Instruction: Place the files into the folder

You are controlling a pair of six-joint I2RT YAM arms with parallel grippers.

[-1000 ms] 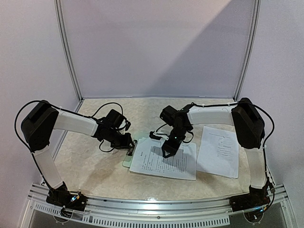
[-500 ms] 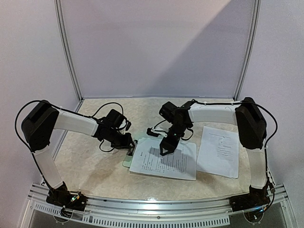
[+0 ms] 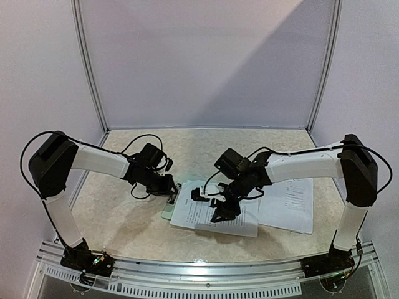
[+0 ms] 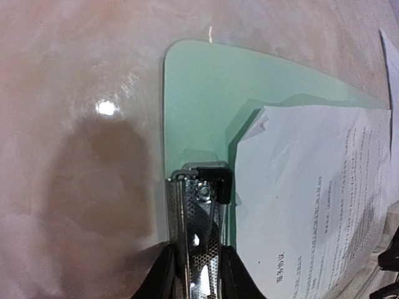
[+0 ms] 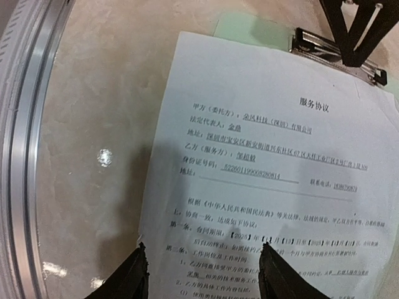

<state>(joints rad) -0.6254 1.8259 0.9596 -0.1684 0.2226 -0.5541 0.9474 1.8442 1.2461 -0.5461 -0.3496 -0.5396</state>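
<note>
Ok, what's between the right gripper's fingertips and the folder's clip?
Only the printed sheet, seen in the right wrist view: it runs from the right gripper up to the clip on the folder. Nothing else lies there.

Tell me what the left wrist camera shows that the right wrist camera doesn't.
Only the left wrist view shows the bare green corner of the folder, the curled corner of the top sheet, and the left gripper closed on the clip. Only the right wrist view shows the page's printed heading and lines clearly enough to read, a metal rail along the left, and the right gripper open over the page. Both show the top sheet lying on the folder by the clip.
</note>
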